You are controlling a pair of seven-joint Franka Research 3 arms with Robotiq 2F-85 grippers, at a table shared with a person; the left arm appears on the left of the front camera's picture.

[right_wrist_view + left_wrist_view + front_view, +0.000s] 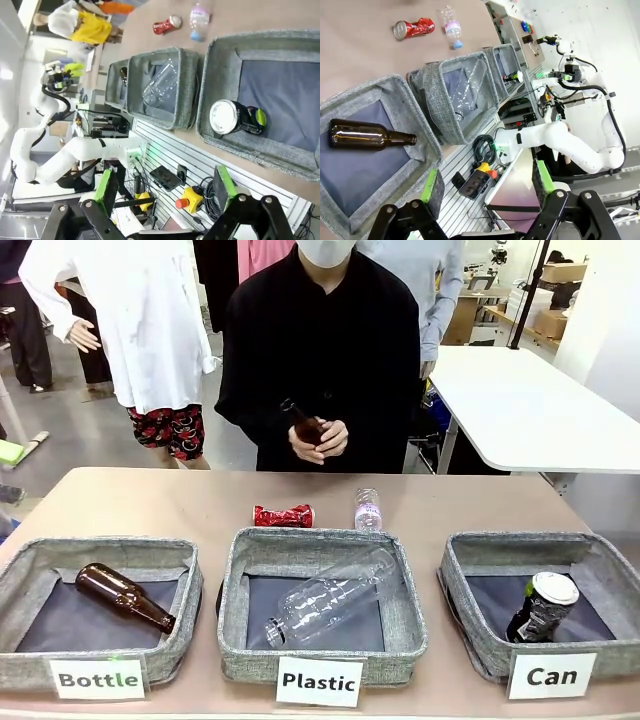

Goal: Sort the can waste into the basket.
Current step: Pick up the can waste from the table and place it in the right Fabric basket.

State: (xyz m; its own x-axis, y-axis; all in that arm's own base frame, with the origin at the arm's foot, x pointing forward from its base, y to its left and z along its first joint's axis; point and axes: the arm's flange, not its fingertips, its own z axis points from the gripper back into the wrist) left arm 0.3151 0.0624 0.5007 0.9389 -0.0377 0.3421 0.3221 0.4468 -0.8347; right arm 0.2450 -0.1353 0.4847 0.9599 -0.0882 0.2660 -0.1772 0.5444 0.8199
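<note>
My left gripper (486, 181) and right gripper (165, 183) hang open and empty because the red can (283, 516) lies outside the right basket (520, 543).

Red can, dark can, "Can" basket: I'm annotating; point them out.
Crushed shiny red metal can (283, 516): front view, its side.
Dark metal can with silver-white top (532, 620): front view, its body.
Grey fabric basket (515, 550): front view, far wall.

Can (541, 607) in right basket (520, 545) — perhaps leaning, second can (283, 516) behind middle basket (300, 540), bottle (367, 510) just beside it
</note>
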